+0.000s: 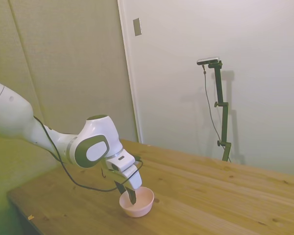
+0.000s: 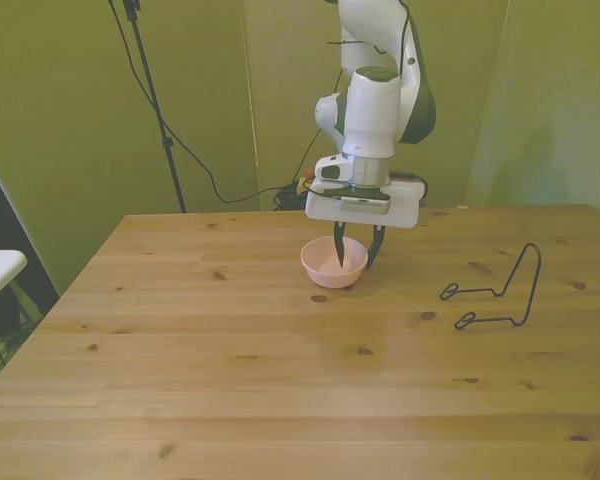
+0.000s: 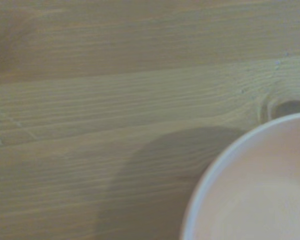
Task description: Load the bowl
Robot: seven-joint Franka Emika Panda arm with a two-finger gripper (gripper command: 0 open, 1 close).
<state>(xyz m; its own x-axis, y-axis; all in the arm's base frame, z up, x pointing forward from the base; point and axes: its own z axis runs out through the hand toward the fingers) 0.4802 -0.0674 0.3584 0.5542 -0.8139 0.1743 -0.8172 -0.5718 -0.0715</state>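
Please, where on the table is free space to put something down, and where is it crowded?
The near half of the table, between the bowl and the front edge, is bare. The strip along the front view's left edge is free too. It is crowded at the bowl, where the gripper straddles its rim, and around the wire rack on the front view's right.

Pale pink bowl (image 3: 260, 200) fills one corner, only part of its rim and smooth inside showing, blurred. Wooden table (image 3: 115, 100) beneath: grain lines, a dark knot just beside the rim, soft shadow alongside.
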